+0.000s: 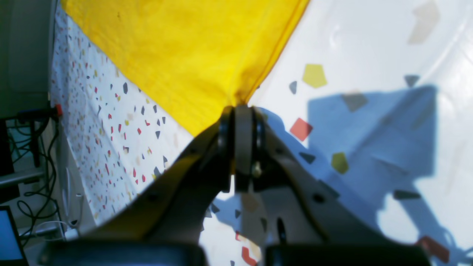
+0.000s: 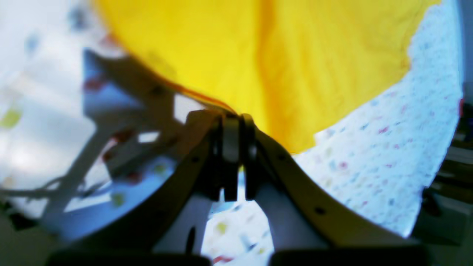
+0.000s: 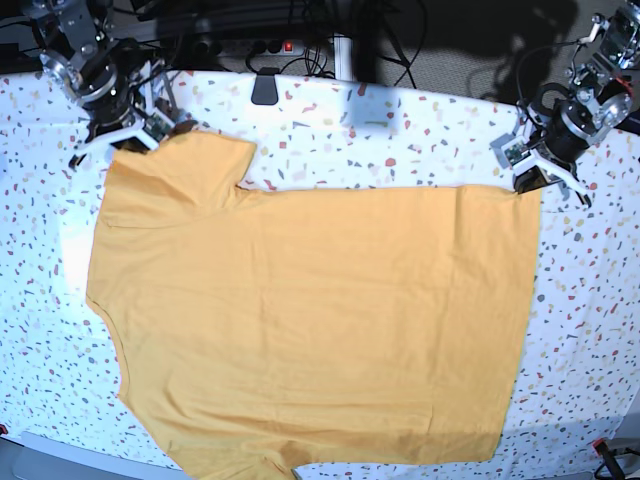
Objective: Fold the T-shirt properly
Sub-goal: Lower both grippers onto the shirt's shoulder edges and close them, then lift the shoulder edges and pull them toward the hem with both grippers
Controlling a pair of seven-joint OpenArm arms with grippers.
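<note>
Speckled white terrazzo-pattern cloth covers the tabletop point(image 3: 400, 130), and the T-shirt point(image 3: 310, 320) lies spread nearly flat across most of it, plain side up, with no lettering showing. Nearest the base camera, its lower edge reaches the tabletop's front rim, a sleeve partly running out of view there. Farther back, the hem runs along the view's right side and the other sleeve lies at far left.

At the far right corner, the left gripper point(image 3: 530, 172) has its jaws pressed shut on the hem corner; the left wrist view shows the yellow cloth gathered to a point right at the closed tips. At far left, the right gripper point(image 3: 140, 135) is likewise clamped shut on the sleeve edge, cloth bunching into its tips in the right wrist view.

This fabric looks light, soft and limp: it will likely drape and sag between the two held points and wrinkle easily, so corners and seams are the sensible places to hold. Beyond the tabletop, dark cables, black clamps with red tips and equipment crowd the background.
</note>
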